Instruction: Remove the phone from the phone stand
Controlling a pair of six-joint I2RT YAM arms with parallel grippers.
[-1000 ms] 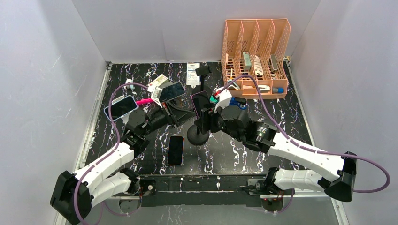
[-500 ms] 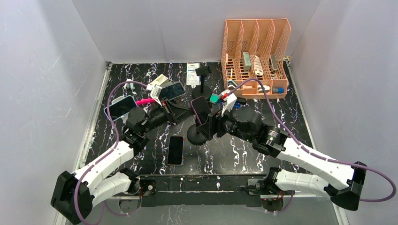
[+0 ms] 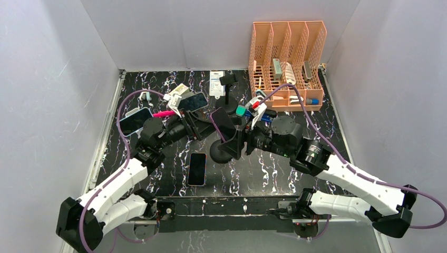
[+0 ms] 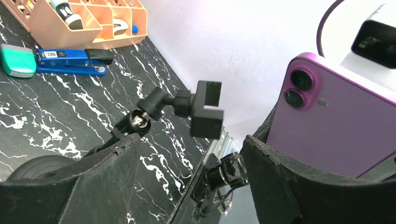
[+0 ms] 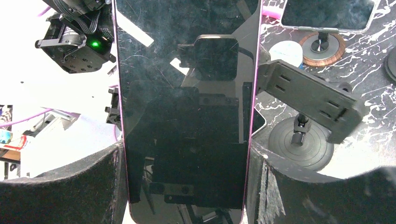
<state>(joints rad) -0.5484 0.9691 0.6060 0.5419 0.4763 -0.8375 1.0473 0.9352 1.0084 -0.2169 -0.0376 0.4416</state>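
Note:
The purple phone (image 5: 187, 93) is upright between my right gripper's (image 5: 187, 154) fingers, which press on its two long edges; its screen faces the right wrist camera. Seen from above, the phone (image 3: 222, 123) hangs tilted over the black phone stand's round base (image 3: 220, 153). The stand's empty cradle (image 5: 310, 100) sits just right of the phone and apart from it. My left gripper (image 4: 191, 186) is open with nothing between its fingers. The stand's clamp head (image 4: 205, 109) and ball joint (image 4: 140, 116) lie beyond it, and the phone's back (image 4: 336, 126) is at its right.
An orange desk organizer (image 3: 287, 58) stands at the back right. A blue stapler (image 4: 70, 60) and a green item (image 3: 241, 110) lie in front of it. A dark phone (image 3: 197, 168) lies flat near the front, and other phones (image 3: 136, 120) (image 3: 192, 101) rest at the left. A second black stand (image 3: 227, 89) is behind.
My left gripper has opened and let go of the stand's arm. The right arm has moved up, tilting the phone away from the cradle.

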